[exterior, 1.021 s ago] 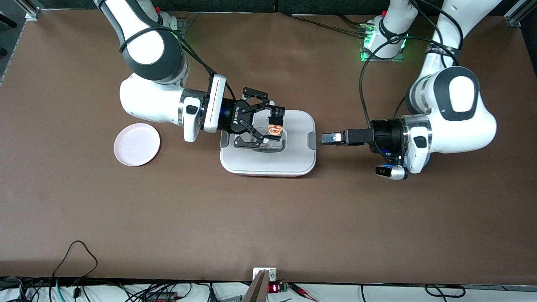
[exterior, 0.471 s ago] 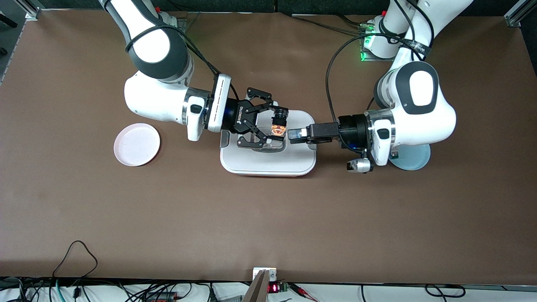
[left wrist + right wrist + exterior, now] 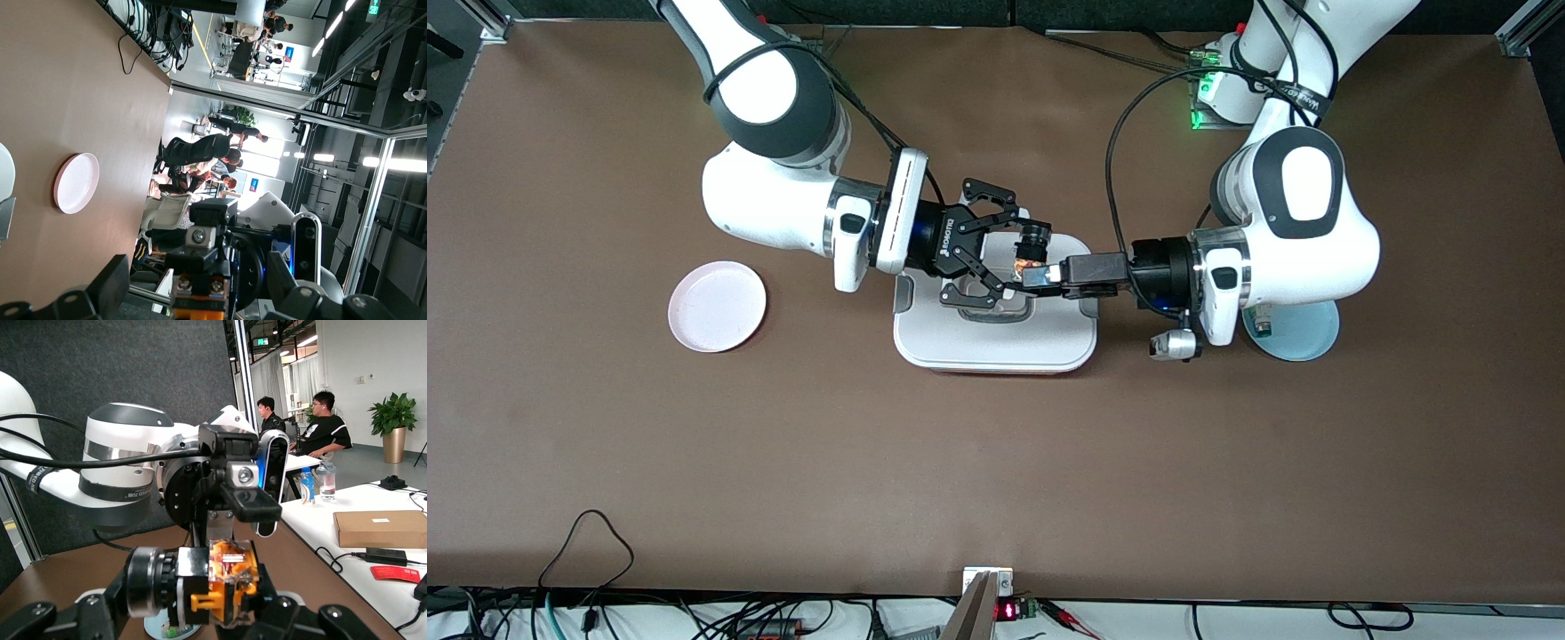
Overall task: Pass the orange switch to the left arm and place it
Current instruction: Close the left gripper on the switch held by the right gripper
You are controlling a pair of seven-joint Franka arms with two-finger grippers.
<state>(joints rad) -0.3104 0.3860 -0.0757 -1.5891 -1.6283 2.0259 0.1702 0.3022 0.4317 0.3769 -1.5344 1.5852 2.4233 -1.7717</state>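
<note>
The orange switch (image 3: 1020, 262) is held in the air over the white box (image 3: 996, 342) by my right gripper (image 3: 1016, 258), whose open-framed fingers are shut on it. My left gripper (image 3: 1040, 277) has come in from the left arm's end and meets the switch over the box. In the left wrist view the switch (image 3: 200, 293) sits between the left gripper's spread fingers (image 3: 110, 287), which are open. In the right wrist view the switch (image 3: 230, 583) fills the middle, with the left gripper (image 3: 240, 490) facing it just above.
A pink plate (image 3: 717, 306) lies on the table toward the right arm's end. A pale blue plate (image 3: 1307, 333) lies under the left arm's wrist, mostly covered. Cables run along the table edge nearest the front camera.
The left arm has swung in from beside the box until its fingers reach the switch. The right gripper, still holding the switch, has shifted slightly toward the left arm.
</note>
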